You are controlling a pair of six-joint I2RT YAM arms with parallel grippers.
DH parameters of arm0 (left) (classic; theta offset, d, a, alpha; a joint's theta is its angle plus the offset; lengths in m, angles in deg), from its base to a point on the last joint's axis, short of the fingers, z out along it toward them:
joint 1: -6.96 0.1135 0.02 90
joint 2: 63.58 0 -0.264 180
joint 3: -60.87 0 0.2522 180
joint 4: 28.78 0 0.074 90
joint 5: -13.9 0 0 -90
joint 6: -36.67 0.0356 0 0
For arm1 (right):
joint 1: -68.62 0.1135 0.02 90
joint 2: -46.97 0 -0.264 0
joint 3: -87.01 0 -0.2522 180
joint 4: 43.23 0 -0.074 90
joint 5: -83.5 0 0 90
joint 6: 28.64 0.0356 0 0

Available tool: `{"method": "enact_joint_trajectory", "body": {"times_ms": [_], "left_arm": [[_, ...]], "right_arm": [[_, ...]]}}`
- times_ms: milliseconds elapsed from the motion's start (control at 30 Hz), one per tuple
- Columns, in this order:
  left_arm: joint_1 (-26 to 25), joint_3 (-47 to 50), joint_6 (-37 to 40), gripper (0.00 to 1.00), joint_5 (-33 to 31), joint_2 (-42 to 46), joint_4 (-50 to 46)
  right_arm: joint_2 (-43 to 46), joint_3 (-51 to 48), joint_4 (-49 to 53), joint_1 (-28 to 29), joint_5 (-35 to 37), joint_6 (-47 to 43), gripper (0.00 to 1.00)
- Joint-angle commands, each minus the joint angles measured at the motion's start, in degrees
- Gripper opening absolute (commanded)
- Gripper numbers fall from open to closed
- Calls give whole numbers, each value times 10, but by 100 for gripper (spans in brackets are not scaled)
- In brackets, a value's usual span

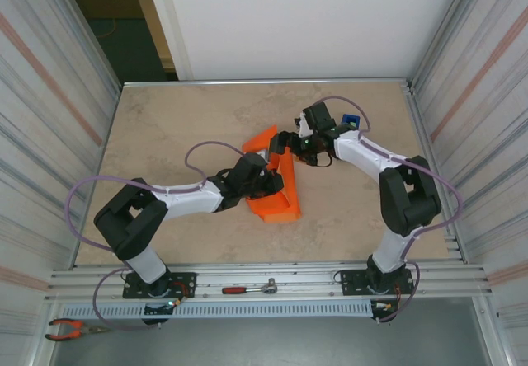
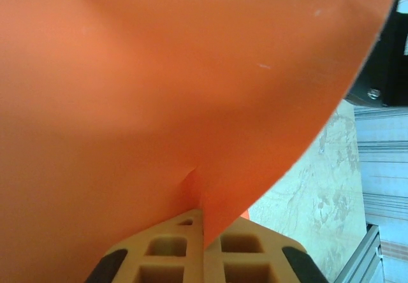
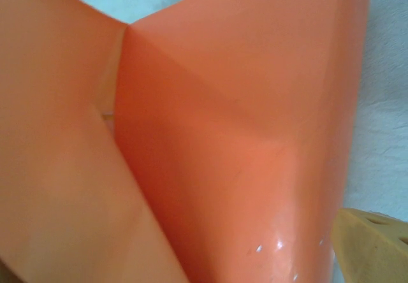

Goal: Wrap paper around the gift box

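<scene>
Your left end effector (image 2: pixel 203 261) pinches the glossy, creased orange paper (image 2: pixel 159 104), which hides the blocky gift box (image 1: pixel 276 208) just beside it; your right end effector (image 1: pixel 289 145) gapes wide near a raised fold.

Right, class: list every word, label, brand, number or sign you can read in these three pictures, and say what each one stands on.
No text can be read anywhere.
The orange paper is plain, with no print on it.
The blue tape dispenser, the red-handled tool and the pliers are too small to show any marking.
</scene>
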Motion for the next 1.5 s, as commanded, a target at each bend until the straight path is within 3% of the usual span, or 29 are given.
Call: {"method": "enact_joint_trajectory", "body": {"times_ms": [0,167,500,633,767,1000,1333,1467], "left_arm": [[-6,4,10,2,-8,-29,-70],[-6,1,11,2,-4,-31,-72],[-6,-19,32,7,17,-22,-84],[-1,-39,55,19,51,-10,-97],[16,-80,92,40,130,9,-122],[69,-131,156,60,239,64,-191],[211,-86,273,64,199,108,-303],[228,-76,304,67,193,75,-304]], "right_arm": [[-31,15,19,4,21,5,99],[-67,20,11,3,1,7,98],[-73,-35,-27,-27,-33,16,65],[-72,-49,-35,-28,-36,18,56],[-73,-57,-40,-29,-36,18,48],[-66,-69,-46,-27,-40,23,43],[-49,-94,-60,-16,-33,44,40],[-43,-102,-62,-10,-23,49,40]]}}
